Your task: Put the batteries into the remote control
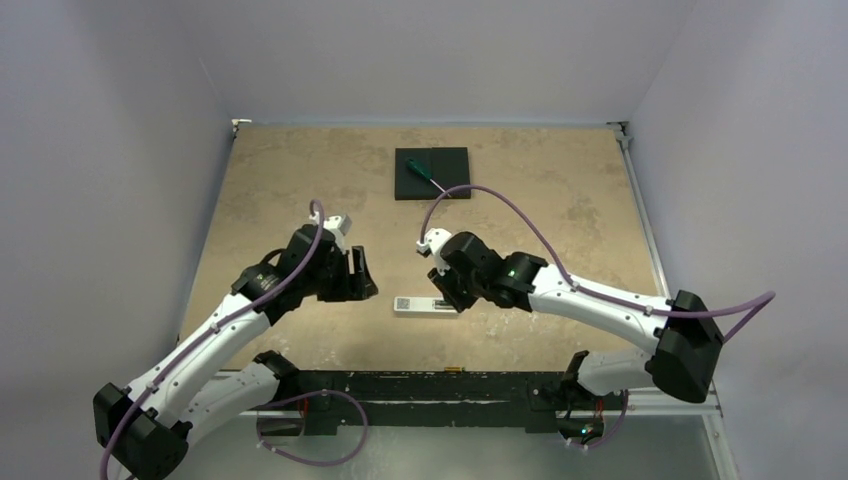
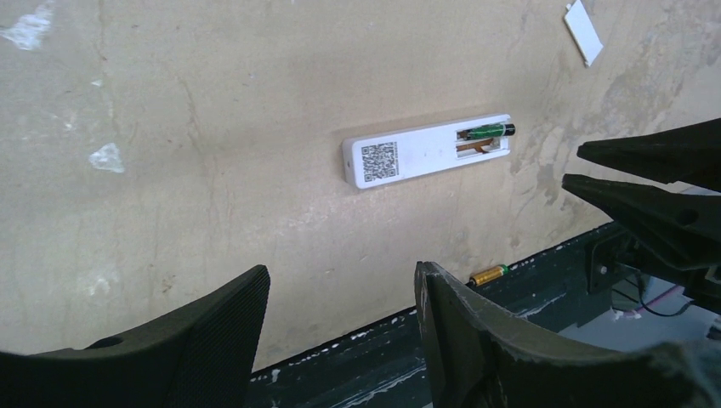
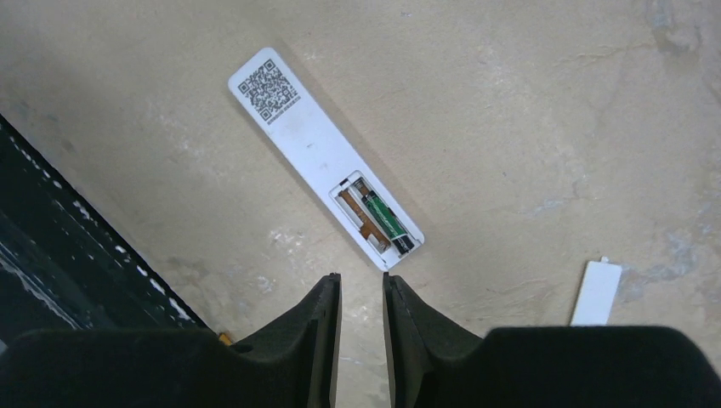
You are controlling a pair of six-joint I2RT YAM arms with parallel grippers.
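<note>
Remote control [image 3: 319, 153] holds one partly seated battery [image 3: 387, 223]; second slot [image 3: 353, 212] empty. Left gripper [image 2: 340, 280] partly open, right gripper [image 3: 361, 285] barely parted, both empty. Grasp the loose battery [image 2: 489, 274] at the table's [image 2: 212, 170] near edge mid-length.

One remote control [image 3: 323, 153]. Two batteries: one battery [image 3: 387, 223] sits in the remote control's open compartment, and a second battery [image 2: 489, 274] lies loose at the near edge of the table [image 1: 560, 200]. One small flat white cover strip [image 3: 597, 293]. One black square pad [image 1: 450, 162] near the far edge, and on it one green-handled screwdriver [image 1: 425, 178]. Two arms, each with one hand: the left hand [image 2: 340, 272] and the right hand [image 3: 360, 285], two fingers apiece.
</note>
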